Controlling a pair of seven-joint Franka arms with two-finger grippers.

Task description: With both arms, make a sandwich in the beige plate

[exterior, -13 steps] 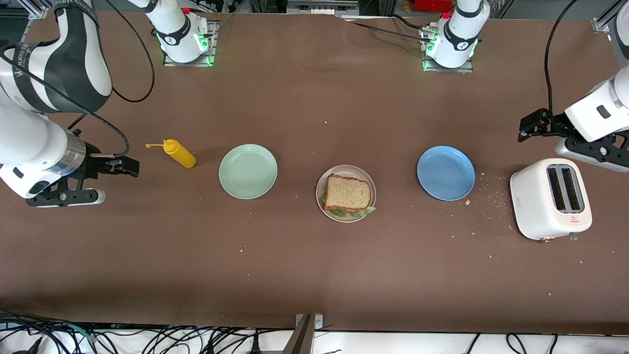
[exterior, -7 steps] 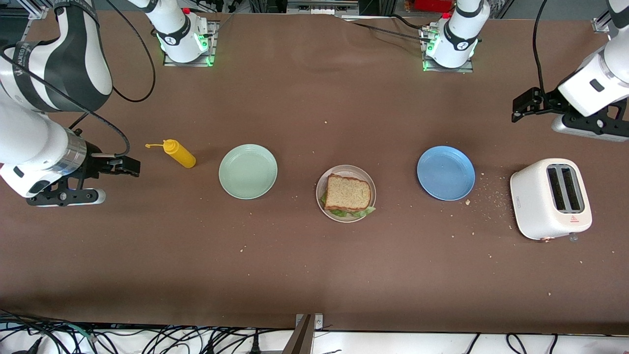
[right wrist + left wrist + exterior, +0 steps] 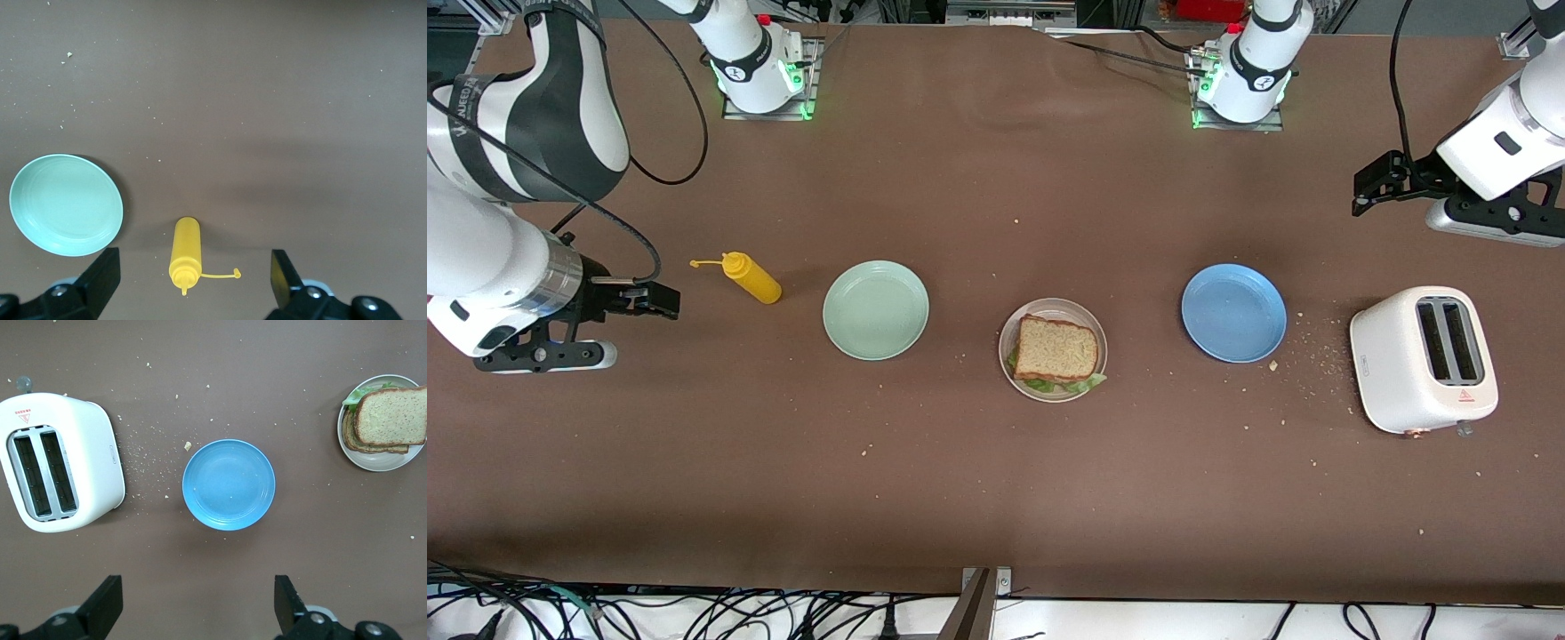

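Brown table [image 3: 996,498] w/ scattered crumbs [image 3: 1316,356], thickest btwn blue plate [image 3: 1233,313] & white toaster [image 3: 1423,359]. Sandwich [image 3: 1056,350] sits on beige plate [image 3: 1053,350] mid-table, lettuce poking out the edge nearer the front cam. Mint plate [image 3: 876,310] & yellow bottle [image 3: 751,276] lie toward right arm's end. Cables [image 3: 694,613] hang along the table edge nearest the cam. Left gripper [image 3: 1371,182] up over bare table near toaster, jaws wide, empty. Right gripper [image 3: 654,302] over table beside bottle, jaws wide, empty.
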